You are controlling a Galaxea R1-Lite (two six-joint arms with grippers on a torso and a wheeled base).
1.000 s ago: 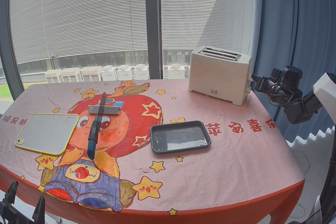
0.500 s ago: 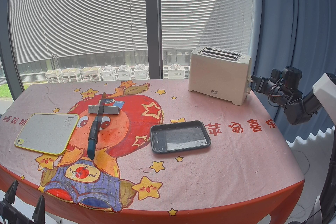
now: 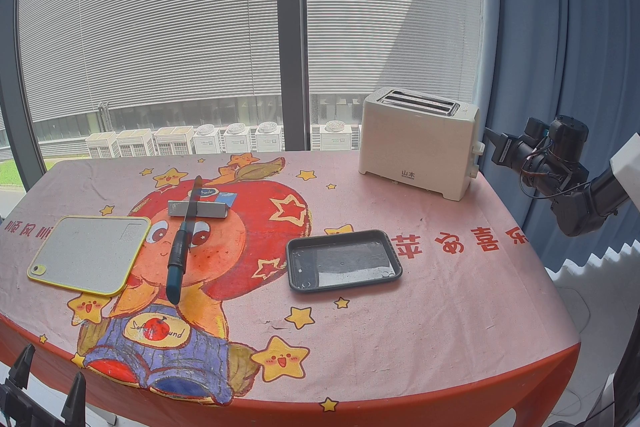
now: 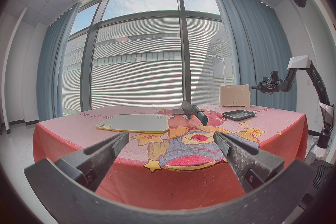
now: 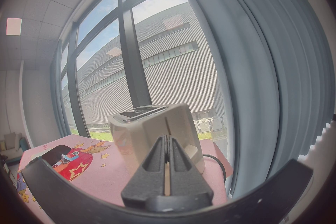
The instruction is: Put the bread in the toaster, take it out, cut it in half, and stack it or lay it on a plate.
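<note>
Starting at the right jaws, you see them shut tight with nothing between them. Their two black fingers [image 5: 154, 168] lie flat against each other. They hang in the air off the right end of the worktop [image 3: 453, 315]. They point at the narrow side of the toaster [image 3: 419, 141], near its small knob, with a little gap left.

Your left jaws are spread wide apart and hold nothing. They sit low, in front of the near edge of the worktop, by its left corner.

The toaster stands upright at the far right of the worktop, with two slots on top. You cannot see into the slots.

A dark tray [image 3: 343, 261] lies flat near the middle, in front of the toaster and well apart from it. Left of the tray lies a knife [image 3: 181, 241]. Its blade rests on a small grey block [image 3: 210, 209] and its handle points to the near edge. Just left of the knife lies a grey cutting board [image 3: 90, 253] with a yellow rim.

A bright cartoon cloth [image 3: 200, 328] covers the worktop. A blue curtain [image 3: 573, 15] hangs behind the right arm [image 3: 587, 201].
</note>
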